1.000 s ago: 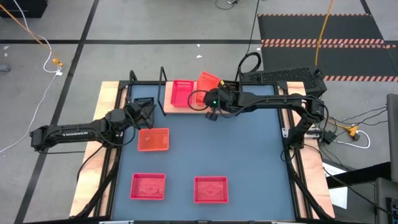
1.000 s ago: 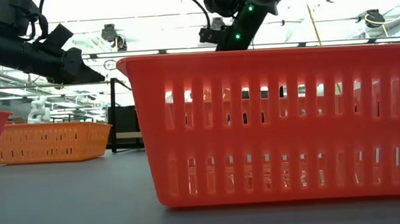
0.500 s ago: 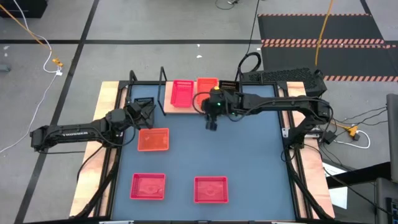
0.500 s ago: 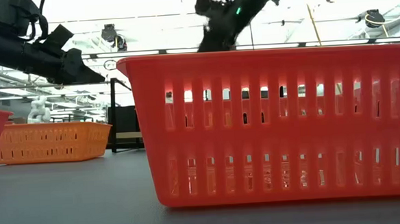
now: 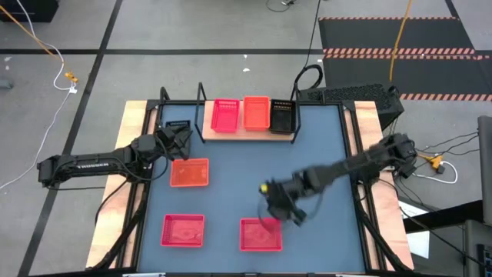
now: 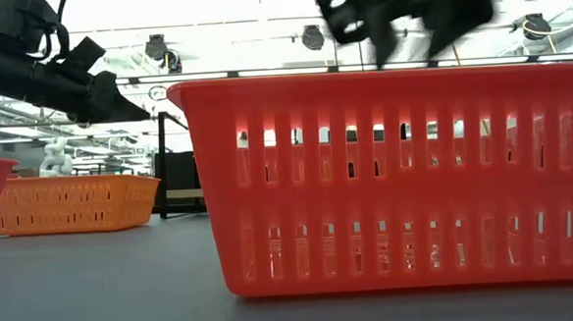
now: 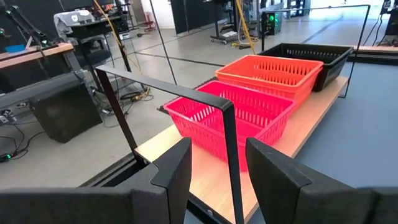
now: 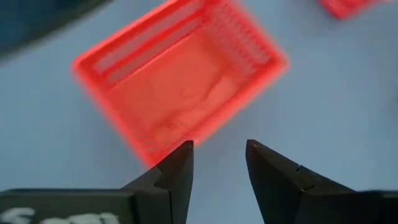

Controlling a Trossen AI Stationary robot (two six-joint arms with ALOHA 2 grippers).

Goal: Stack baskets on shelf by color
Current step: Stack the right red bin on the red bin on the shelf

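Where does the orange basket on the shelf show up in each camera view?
High view: orange basket in the middle of the shelf, between the pink basket and the black basket.
Low view: not seen; the big red basket blocks that way.
Left wrist view: orange basket past the pink basket.
Right wrist view: not in it.
Shared landmark: the pink basket beside it.

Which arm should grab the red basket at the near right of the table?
Right. Its open gripper hangs just above that red basket, empty. The left gripper waits far off by the shelf.
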